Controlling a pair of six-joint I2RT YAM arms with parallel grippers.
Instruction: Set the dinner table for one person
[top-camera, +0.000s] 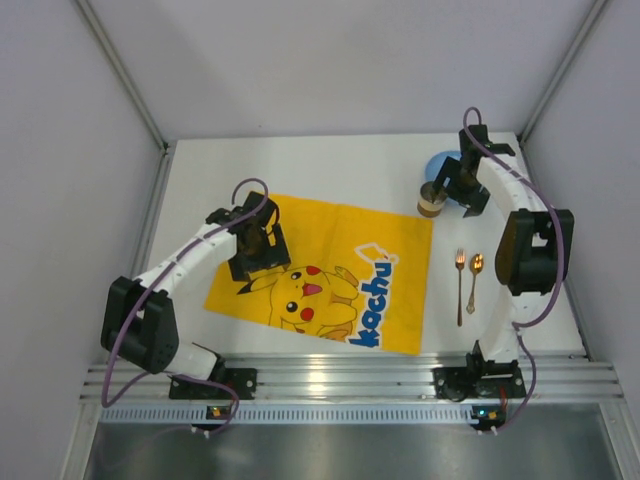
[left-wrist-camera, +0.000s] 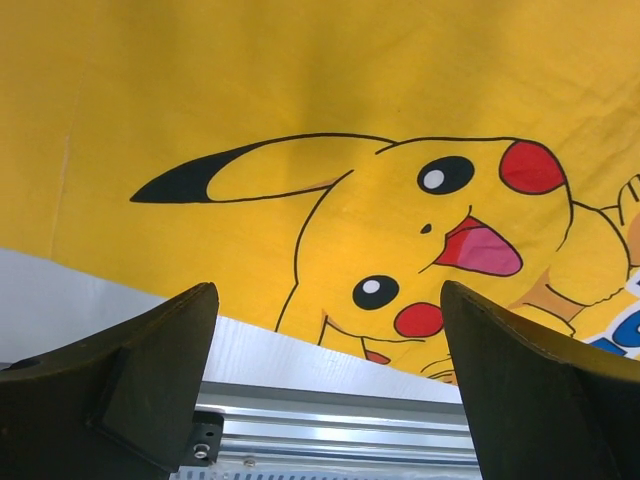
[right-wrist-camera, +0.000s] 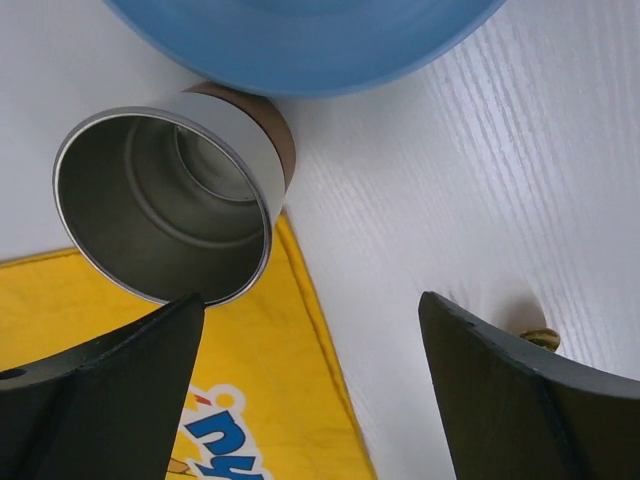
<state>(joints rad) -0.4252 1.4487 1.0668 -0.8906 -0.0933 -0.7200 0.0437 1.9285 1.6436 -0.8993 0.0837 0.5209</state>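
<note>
While both arms hang over it, the bench (top-camera: 190, 200) lies flat and white. Its long axis runs left to right, parallel to the silver rail (top-camera: 350, 385) at the near edge, with grey walls close on three sides. Left arm's bent low, left hand (left-wrist-camera: 328, 290) tipped down over the yellow cloth (top-camera: 390, 270), fingers spread wide, nothing between them. Right arm reaches to the far right corner, right hand (right-wrist-camera: 312, 300) wide too and empty. A steel cup (right-wrist-camera: 165, 205) sits just off one finger, beside a blue dish (right-wrist-camera: 300, 40). Fork (top-camera: 460, 285) and spoon (top-camera: 475, 280) lie side by side right of the cloth, bare white around them.
</note>
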